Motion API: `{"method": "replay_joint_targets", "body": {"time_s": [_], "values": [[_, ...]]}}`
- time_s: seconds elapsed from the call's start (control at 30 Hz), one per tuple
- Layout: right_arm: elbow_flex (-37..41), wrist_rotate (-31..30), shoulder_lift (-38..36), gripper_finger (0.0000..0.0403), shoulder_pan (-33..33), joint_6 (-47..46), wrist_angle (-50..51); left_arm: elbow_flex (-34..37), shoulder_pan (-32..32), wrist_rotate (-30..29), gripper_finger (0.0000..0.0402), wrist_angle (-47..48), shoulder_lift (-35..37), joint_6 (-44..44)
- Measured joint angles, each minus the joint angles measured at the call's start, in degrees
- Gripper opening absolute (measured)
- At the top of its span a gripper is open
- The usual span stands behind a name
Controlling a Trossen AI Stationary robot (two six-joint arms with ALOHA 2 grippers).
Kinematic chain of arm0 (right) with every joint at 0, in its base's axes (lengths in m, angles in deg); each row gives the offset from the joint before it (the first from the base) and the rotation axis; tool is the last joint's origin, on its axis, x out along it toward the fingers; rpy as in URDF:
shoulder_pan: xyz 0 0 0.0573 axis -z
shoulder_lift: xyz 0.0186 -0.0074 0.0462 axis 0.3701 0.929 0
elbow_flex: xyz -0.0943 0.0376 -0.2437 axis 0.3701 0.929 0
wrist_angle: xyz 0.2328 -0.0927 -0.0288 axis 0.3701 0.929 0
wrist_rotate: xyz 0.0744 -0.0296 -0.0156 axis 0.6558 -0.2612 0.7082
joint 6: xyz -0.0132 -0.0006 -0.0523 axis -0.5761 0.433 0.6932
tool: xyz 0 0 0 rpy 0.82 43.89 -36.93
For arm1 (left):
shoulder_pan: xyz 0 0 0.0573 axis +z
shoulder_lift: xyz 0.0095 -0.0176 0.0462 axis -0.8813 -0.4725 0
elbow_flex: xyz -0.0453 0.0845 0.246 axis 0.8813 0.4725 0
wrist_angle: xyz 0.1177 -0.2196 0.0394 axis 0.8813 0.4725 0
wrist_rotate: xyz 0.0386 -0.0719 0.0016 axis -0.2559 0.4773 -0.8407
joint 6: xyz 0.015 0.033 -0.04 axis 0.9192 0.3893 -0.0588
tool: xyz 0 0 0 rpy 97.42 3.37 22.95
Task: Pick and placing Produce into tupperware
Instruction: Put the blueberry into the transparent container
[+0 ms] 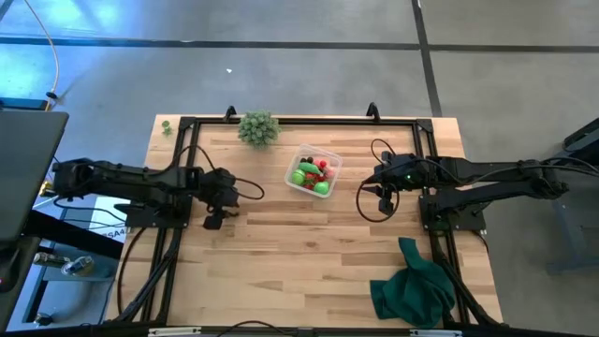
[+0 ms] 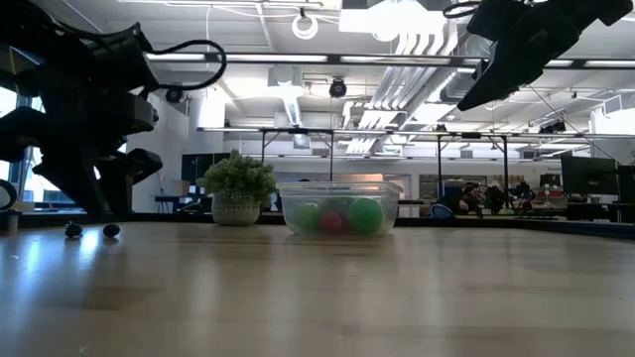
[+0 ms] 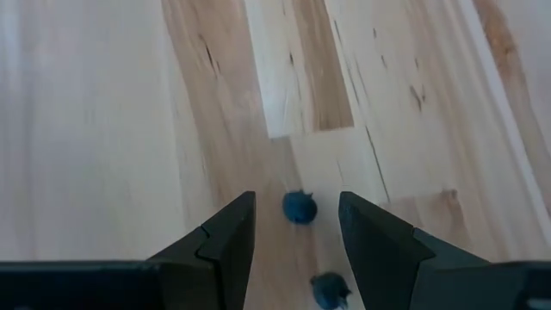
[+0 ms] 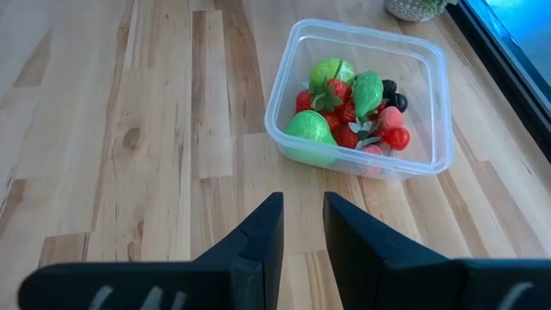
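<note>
Hovering: left claw [image 3: 297,237] above two dark berries on the table [image 1: 281,262], jaws parted and empty.
Key relation: nearer berry [image 3: 300,207] lying on the wood between the two fingers and slightly ahead of their tips; second berry [image 3: 330,290] closer in, near one finger's inner edge.
Long axis: none to speak of, both berries roughly round, so any closing direction likely to suit.
Nearer arm: left, by far; berries also visible in the low view [image 2: 111,231] under that arm, at the table's left side.
Tupperware [image 1: 314,170]: toward the table's far middle, well apart from the loose berries, already holding green rounds, a green oblong piece, red and dark berries [image 4: 349,103].
Right claw [image 4: 303,226]: raised just beside the tupperware on its right, fingers a narrow gap apart, gripping nothing.
Surroundings: spiky green plant in a pale pot near the far edge, just left of the tupperware; dark green cloth [image 1: 412,285] at the near right corner.
Obstructions: none seen between left claw and berries; second berry possibly nudged on descent.
</note>
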Motion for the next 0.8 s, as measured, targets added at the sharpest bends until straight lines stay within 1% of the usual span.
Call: {"method": "replay_joint_targets", "body": {"time_s": [0.17,0.43,0.63,0.8], "values": [[0.0,0.0,0.0,0.0075,0.0,0.0,0.0,0.0,0.0,0.6,0.0159,0.5,-2.9,1.2],[0.0,-0.2,0.0,0.0075,0.0,0.0,0.0,0.0,0.0,0.1,0.0159,-0.2,-5.7,1.5],[0.0,-0.2,0.0,0.0075,0.0,0.0,0.0,-0.1,0.0,0.4,0.0159,-3.6,-7.2,1.6],[0.0,-0.1,0.0,0.0075,0.0,0.0,0.0,-0.1,0.0,0.7,0.0159,-4.0,-7.8,2.9]]}}
